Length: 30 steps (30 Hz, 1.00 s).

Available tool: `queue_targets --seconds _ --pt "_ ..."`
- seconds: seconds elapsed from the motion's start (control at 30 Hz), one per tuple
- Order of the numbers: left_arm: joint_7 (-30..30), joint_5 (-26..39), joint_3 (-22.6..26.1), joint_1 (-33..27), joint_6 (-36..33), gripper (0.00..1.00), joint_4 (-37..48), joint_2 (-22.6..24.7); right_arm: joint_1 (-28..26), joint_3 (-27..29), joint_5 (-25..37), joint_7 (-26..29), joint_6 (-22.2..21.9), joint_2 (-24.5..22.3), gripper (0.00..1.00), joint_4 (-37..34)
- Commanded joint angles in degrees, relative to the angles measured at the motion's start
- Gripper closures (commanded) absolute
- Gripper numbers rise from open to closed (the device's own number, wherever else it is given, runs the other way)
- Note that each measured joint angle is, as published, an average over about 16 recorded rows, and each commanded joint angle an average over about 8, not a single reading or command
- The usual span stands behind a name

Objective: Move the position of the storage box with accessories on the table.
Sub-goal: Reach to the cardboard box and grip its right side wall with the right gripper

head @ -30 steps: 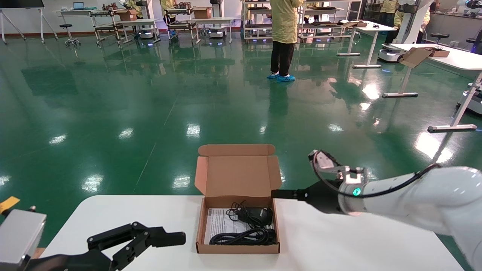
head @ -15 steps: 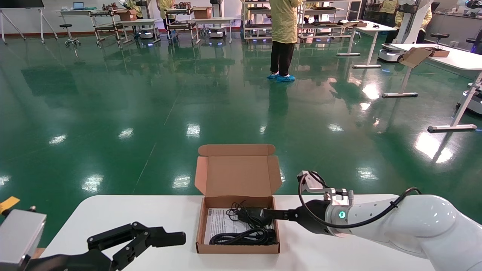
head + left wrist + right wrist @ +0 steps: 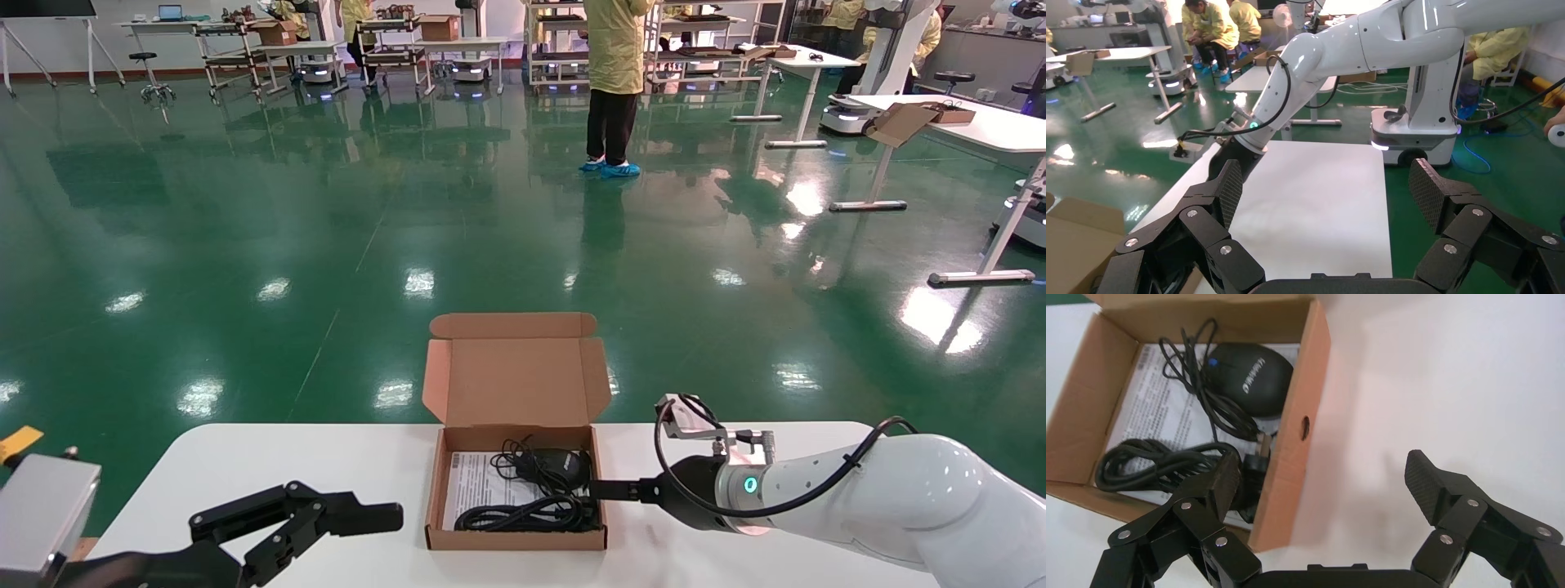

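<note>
Storage box [image 3: 516, 500] sits open on the white worktop [image 3: 735, 555], near its centre, lid flap standing at the far side; its long axis runs left to right. Inside: black mouse [image 3: 1251, 376], coiled cables [image 3: 1162, 468], printed sheet [image 3: 1159, 410]. Right tool [image 3: 1324, 490] is the nearer one, at the box's right wall, fingers spread apart and straddling that wall: one finger [image 3: 1220, 484] inside over the cables, the other [image 3: 1428, 481] outside above bare worktop. Not yet clamped. Left tool [image 3: 327, 523] parked to the box's left, well apart, fingers apart. Versus a second ago: right tool has dropped from beside the lid to the wall, then drawn back slightly. Box unmoved.
</note>
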<state>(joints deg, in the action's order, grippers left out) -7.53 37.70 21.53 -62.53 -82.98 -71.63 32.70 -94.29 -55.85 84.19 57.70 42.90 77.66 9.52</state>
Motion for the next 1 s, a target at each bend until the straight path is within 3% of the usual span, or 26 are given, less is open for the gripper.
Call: queue_targets --seconds 0.03,0.3,0.37,0.53,0.6,1.0 --pt "0.0 0.0 0.0 0.0 0.0 0.0 0.0 0.0 0.1 -0.4 0.2 0.5 0.0 0.0 0.0 0.1" --pt "0.0 0.0 0.0 0.0 0.0 0.0 0.0 0.0 0.7 -1.8 0.4 1.7 -0.9 0.1 0.04 1.2" --pt "0.0 0.0 0.0 0.0 0.0 0.0 0.0 0.0 0.9 -2.2 0.5 1.9 -1.3 0.2 0.23 1.5" --pt "0.0 0.0 0.0 0.0 0.0 0.0 0.0 0.0 1.3 -3.1 0.4 2.5 -2.5 0.3 0.85 2.8" --pt "0.0 0.0 0.0 0.0 0.0 0.0 0.0 0.0 1.4 -3.4 0.2 2.7 -2.9 0.3 0.99 3.3" --pt "0.0 0.0 0.0 0.0 0.0 0.0 0.0 0.0 1.7 -5.8 -0.5 4.0 -4.2 0.2 1.0 4.3"
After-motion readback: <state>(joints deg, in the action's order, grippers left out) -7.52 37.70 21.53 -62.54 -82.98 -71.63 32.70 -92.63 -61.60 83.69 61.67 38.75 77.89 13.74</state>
